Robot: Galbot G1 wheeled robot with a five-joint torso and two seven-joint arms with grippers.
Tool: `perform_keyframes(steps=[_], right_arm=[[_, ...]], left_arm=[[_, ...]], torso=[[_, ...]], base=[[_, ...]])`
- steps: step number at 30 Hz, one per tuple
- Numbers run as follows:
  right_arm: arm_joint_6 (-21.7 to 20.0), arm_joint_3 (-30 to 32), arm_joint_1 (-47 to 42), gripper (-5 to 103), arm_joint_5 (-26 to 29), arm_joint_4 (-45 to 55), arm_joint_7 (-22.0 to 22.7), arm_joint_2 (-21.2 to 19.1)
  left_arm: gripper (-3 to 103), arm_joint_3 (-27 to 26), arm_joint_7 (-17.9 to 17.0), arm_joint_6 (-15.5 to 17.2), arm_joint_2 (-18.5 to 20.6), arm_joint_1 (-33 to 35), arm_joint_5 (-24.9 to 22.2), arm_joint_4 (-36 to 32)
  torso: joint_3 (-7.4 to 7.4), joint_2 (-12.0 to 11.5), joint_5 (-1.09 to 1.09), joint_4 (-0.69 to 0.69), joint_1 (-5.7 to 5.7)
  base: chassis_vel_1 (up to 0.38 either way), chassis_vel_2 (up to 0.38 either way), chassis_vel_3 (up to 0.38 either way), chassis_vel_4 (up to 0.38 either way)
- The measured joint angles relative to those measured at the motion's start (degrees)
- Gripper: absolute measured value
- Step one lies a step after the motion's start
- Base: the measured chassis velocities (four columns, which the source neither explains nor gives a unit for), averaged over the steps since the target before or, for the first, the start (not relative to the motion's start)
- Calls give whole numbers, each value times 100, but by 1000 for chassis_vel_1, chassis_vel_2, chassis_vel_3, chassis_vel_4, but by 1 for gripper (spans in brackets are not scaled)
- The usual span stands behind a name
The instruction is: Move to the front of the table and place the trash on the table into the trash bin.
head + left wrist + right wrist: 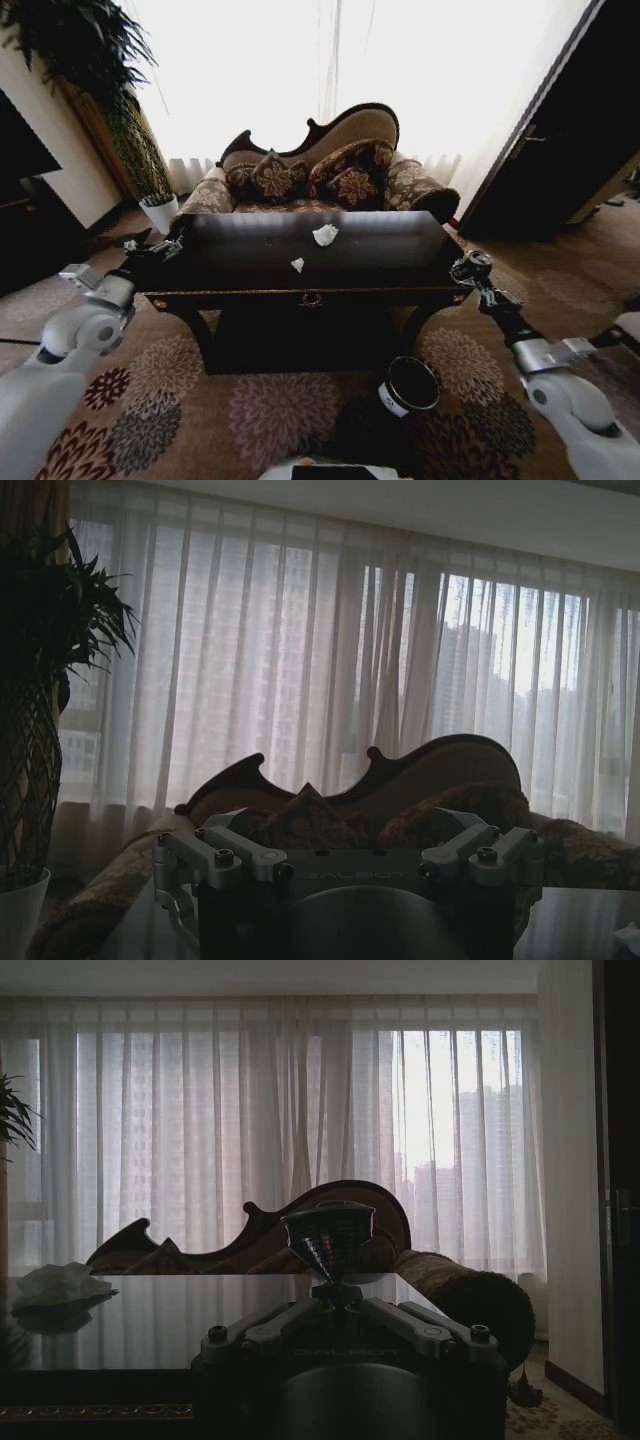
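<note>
The bin [411,385] stands on the patterned carpet [270,410] in front of the table [320,285], toward its right leg. The left gripper [160,245] hovers at the table's left corner; it is open. The right gripper [470,266], at the right corner, is clenched on a small dark cup [328,1237]. Two white paper wads [325,235] lie mid-table, sofa [320,165] beyond.
</note>
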Motion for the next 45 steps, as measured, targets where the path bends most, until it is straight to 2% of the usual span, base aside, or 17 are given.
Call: perform_keyframes(steps=[10,17,23,27,39,41,45], right_arm=[[485,-103,-94,0,-171,-730,-43,545],[554,-233,-27,0,-198,-1002,-9,896],[667,-489,27,0,-526,-1393,-19,1325],[797,-805,362,0,-784,-2150,-28,1569],[810,-1302,1304,0,-1112,-3744,-40,1751],[801,-1453,1679,0,-1235,-4500,-33,1787],[792,-1603,2062,0,-1357,-5240,-27,1844]], left_arm=[[100,0,0,0,0,0,0,0],[100,0,0,0,0,0,0,0],[100,0,0,0,0,0,0,0],[100,0,0,0,0,0,0,0],[100,0,0,0,0,0,0,0],[100,1,0,0,0,0,0,0],[100,1,0,0,0,0,0,0]], torso=[[0,0,1,1,0],[0,0,0,1,0],[0,0,0,0,0],[0,0,2,0,0],[0,-1,0,1,1],[1,-1,1,1,1],[1,-1,0,0,1]], base=[[0,0,0,0],[0,0,0,0],[0,0,0,0],[0,0,0,0],[0,0,0,0],[0,0,0,0],[0,0,0,0]])
